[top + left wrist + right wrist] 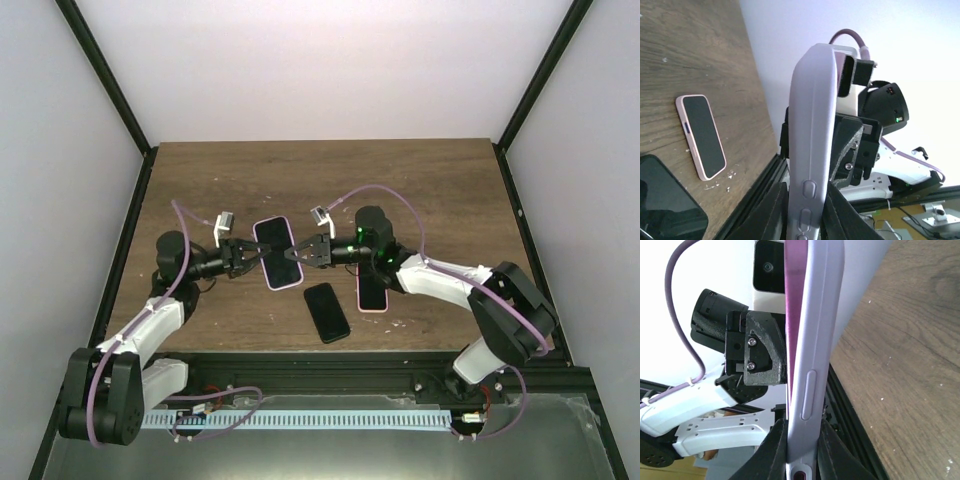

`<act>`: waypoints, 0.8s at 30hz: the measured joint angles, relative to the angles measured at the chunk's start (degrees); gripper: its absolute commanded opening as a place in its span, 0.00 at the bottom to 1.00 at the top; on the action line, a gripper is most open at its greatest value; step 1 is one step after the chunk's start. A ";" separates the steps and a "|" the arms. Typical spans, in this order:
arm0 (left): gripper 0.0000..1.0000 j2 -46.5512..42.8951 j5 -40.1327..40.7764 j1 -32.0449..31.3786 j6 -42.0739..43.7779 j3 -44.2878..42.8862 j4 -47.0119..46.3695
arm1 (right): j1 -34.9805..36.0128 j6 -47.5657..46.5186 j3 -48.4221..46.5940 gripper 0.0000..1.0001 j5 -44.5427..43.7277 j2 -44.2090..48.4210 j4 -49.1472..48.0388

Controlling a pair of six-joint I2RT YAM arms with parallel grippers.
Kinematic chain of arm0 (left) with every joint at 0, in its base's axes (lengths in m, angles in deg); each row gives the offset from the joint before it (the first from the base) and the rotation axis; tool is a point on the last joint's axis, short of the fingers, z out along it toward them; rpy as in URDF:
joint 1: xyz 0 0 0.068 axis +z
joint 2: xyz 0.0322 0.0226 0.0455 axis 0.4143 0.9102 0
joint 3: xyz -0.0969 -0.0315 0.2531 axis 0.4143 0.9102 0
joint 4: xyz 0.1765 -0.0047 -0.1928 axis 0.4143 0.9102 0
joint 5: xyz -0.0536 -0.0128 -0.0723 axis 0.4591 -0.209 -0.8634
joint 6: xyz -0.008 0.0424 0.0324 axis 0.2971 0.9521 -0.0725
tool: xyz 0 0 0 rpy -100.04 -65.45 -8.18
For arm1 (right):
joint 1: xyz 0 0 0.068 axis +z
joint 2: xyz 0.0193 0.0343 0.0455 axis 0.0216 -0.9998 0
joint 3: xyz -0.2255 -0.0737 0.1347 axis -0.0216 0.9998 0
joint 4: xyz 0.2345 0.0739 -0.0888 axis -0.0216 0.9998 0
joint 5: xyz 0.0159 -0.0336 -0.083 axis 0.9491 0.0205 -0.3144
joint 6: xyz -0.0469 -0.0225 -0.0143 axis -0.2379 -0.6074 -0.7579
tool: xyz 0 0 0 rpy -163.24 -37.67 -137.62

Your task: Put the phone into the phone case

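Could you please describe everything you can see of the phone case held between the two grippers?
The phone case is pale lilac, smooth and rubbery-looking, with rounded corners and raised oval button covers along its side. In the top view a dark glossy face fills it; the right wrist view shows a purple strip along one edge. It seems lifted off the wooden table, dark face up, clamped at opposite long edges by the left gripper and the right gripper.
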 measured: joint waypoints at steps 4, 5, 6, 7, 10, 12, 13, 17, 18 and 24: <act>0.12 0.00 -0.81 -0.04 -2.56 0.74 -4.61 | -0.07 1.22 0.70 0.36 0.63 0.57 -0.87; 0.12 0.02 -0.83 -0.15 -3.21 0.76 -5.29 | -0.07 1.11 1.18 0.39 0.76 0.87 -1.31; 0.11 0.11 -0.85 -0.15 -3.61 0.76 -5.77 | -0.04 1.14 1.60 0.41 0.87 1.20 -1.40; 0.10 0.17 -0.85 -0.15 -3.91 0.76 -6.23 | -0.04 1.31 1.99 0.43 1.03 1.51 -1.44; 0.08 0.44 -0.90 -0.15 -4.17 0.79 -7.50 | -0.04 1.29 3.45 0.46 1.64 2.43 -1.57; 0.07 0.70 -1.01 -0.17 -4.00 0.76 -7.96 | -0.07 1.36 4.74 0.47 2.03 2.95 -1.64; 0.07 0.87 -1.07 -0.22 -3.85 0.76 -8.15 | -0.04 1.38 5.57 0.47 2.25 3.23 -1.62; 0.06 1.62 -1.49 -0.39 -2.49 0.74 -7.98 | -0.04 1.40 7.10 0.40 3.04 3.78 -1.36; 0.06 1.70 -1.55 -0.42 -1.81 0.68 -7.63 | -0.04 1.36 7.10 0.38 3.15 3.89 -1.33; 0.04 1.75 -1.49 -0.42 2.71 -0.11 -3.93 | -0.04 1.53 7.15 0.30 3.87 4.70 -1.18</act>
